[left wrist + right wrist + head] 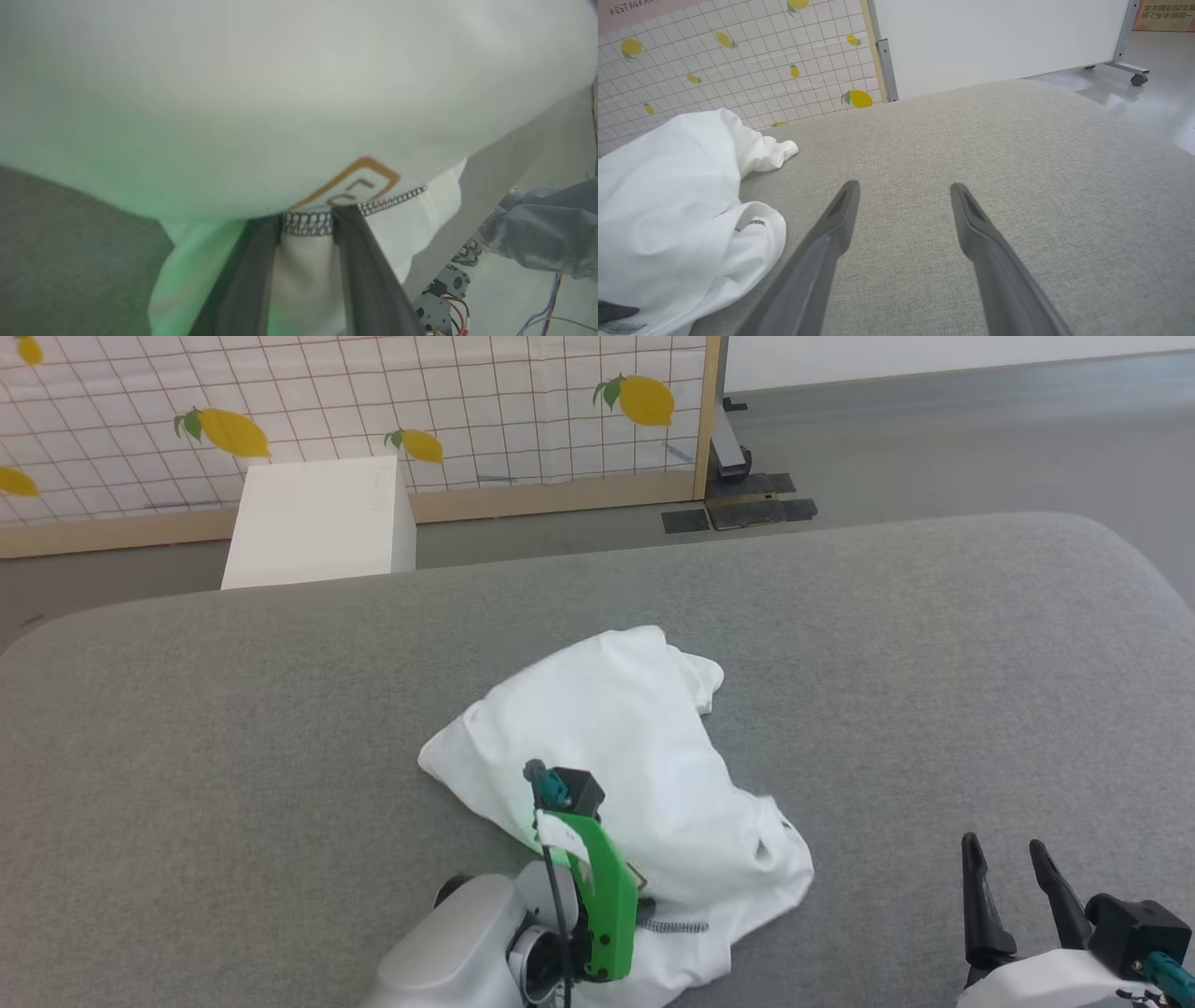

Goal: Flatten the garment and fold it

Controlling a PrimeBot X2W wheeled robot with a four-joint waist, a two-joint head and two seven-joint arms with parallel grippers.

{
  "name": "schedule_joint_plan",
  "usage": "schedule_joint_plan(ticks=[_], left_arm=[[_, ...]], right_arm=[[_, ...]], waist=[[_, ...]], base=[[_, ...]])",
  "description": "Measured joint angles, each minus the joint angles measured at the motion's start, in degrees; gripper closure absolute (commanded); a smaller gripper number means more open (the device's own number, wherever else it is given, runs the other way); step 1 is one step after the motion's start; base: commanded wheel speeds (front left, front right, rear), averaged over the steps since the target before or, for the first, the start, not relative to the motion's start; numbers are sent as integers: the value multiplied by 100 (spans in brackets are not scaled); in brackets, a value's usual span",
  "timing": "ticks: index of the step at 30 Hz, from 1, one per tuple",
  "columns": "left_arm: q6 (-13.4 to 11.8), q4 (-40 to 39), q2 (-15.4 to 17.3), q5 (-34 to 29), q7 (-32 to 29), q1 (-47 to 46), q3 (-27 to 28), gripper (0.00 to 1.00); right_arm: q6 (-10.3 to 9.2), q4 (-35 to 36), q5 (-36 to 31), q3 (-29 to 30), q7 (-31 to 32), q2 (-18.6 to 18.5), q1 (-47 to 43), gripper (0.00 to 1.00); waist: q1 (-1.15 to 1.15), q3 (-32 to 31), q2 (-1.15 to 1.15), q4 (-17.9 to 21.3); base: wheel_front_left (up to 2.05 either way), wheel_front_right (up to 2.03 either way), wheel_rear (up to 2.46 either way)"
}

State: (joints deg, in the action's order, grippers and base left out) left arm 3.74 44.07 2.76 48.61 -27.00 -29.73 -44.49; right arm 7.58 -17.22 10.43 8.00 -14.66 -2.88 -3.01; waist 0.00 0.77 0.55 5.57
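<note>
The left hand (308, 219) straddles the garment's (280, 93) zigzag hem (397, 198) below its patch (362, 179).

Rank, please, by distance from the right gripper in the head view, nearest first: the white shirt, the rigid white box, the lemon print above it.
1. Thin white shirt, just left of the right gripper.
2. Rigid white box, past the grey table.
3. Yellow lemon print, behind it.
</note>
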Motion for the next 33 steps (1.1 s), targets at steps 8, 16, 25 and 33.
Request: schedule_joint_plan(ticks=[8,16,25,33], left_arm=[[-200,-447,-12,547,-201,4,238,0],[-312,-1875,371,1116,471,-26,1354,0],[-746,-3066,1437,87,3298,879,2393,0],[-1042,-3543,1519,-888,4151,2073,2681,0]], right_arm=[[0,18,12,76,0,0,-57,0],[0,158,107,70,-1,1,-65,0],[0,293,125,11,192,2,-46,0],[0,276,77,-109,1240,-3,243,0]], waist=[[0,-56,0,-240],[0,-229,0,-622],[0,-370,0,-972],[0,-176,0,-1085]], base=[[0,0,0],[0,0,0],[0,0,0],[0,0,0]])
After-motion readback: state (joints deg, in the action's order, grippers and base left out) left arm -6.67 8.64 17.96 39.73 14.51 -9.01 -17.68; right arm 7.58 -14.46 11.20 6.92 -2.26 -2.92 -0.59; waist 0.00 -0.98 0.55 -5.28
